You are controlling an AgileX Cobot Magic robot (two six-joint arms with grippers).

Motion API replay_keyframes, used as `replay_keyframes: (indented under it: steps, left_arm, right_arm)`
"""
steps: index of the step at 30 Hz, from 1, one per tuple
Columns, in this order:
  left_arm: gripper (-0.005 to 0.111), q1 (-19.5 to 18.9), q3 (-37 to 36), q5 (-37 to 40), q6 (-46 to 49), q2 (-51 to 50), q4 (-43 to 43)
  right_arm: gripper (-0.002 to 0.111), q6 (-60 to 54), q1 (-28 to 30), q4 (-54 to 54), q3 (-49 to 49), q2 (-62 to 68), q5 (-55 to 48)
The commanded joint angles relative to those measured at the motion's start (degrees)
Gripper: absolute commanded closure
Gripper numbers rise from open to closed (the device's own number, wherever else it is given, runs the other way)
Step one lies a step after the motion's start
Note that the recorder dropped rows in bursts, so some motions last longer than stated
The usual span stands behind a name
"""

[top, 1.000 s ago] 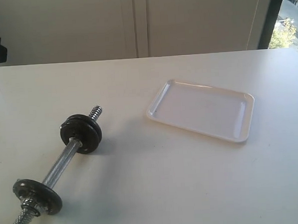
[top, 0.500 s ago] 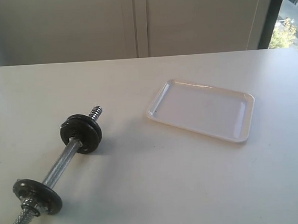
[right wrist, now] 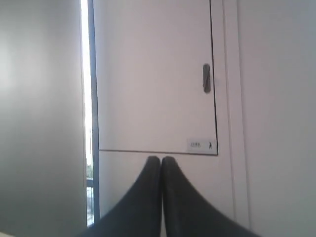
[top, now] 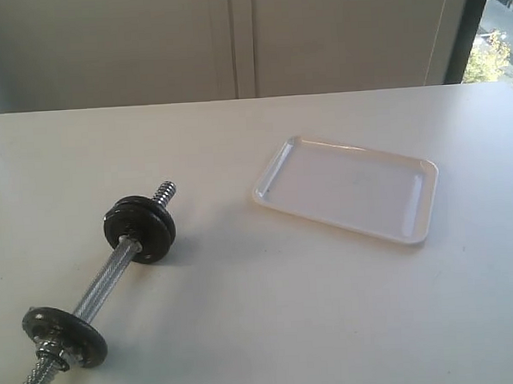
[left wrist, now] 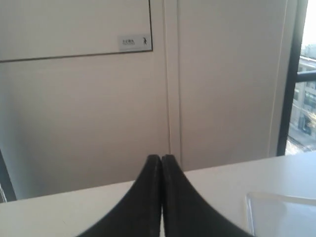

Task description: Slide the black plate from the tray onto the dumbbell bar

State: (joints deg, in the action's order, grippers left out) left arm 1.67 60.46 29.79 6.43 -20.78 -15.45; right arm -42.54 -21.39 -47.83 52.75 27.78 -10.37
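The white tray [top: 348, 187] lies right of the table's middle with no disc in it. The dumbbell bar [top: 106, 279] lies at the front left, running from the near left corner toward the middle. Two black discs [top: 139, 228] sit pressed together near its far threaded end; the outer one looks like the black plate. Another scuffed disc [top: 66, 336] sits near the near end. Neither arm shows in the exterior view. My left gripper [left wrist: 161, 157] is shut and empty, facing the wall above the table. My right gripper [right wrist: 161, 158] is shut and empty too, facing a cabinet door.
A corner of the tray [left wrist: 281, 217] shows in the left wrist view. A wall of pale panels stands behind the table's far edge [top: 234, 99]. A window [top: 493, 33] is at the far right.
Dark parts of both arms at the exterior view's left edge and top right corner have drawn out of view. Bar, discs and tray have not moved.
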Motion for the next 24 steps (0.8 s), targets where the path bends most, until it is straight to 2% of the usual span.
replay_keyframes:
  steps: [1,9,17,22,24]
  left_arm:
    - [0.106,-1.2,0.1,0.2,-0.1,4.9,-0.4]
    - [0.106,-1.2,0.1,0.2,-0.1,7.1,-0.4]
    - [0.106,-1.2,-0.1,0.2,-0.1,7.3,0.5]
    - [0.106,-1.2,-6.3,-2.3,-0.1,11.1,6.9]
    - [0.106,-1.2,-9.9,-3.3,-0.1,13.0,7.2]
  right_arm:
    - [0.108,-0.4,-0.2,-0.1,-0.2,-6.2,0.5]
    - [0.108,-0.4,-0.2,-0.1,-0.2,-12.8,0.6]
    - [0.108,-0.4,-0.2,0.4,-0.5,-14.1,0.9]
    - [0.108,-0.4,-0.2,9.3,-5.9,-18.5,6.6]
    - [0.108,-0.4,-0.2,9.4,-9.2,-19.9,10.4]
